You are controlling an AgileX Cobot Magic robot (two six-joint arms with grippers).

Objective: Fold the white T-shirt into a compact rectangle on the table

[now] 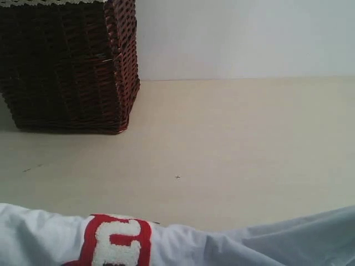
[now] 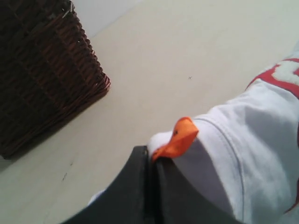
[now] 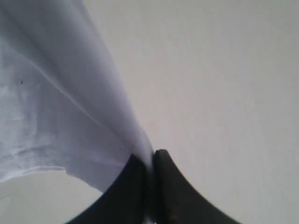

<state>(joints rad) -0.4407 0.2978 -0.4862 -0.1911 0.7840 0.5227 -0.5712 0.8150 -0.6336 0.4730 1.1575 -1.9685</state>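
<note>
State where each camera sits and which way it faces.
Exterior: low over the pale beige table, facing the dark brown wicker basket past the white T-shirt; no arm shows.
Left wrist: behind the left tool, shut on the shirt beside its orange neck tag.
Right wrist: behind the right tool, shut on plain shirt cloth.
Exterior and left wrist share basket and red lettering.

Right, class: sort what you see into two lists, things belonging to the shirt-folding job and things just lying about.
Job: white T-shirt; table; left pincer, shut on the shirt's neck beside the orange tag; right pincer, shut on a shirt edge.
Lying about: dark wicker basket.
</note>
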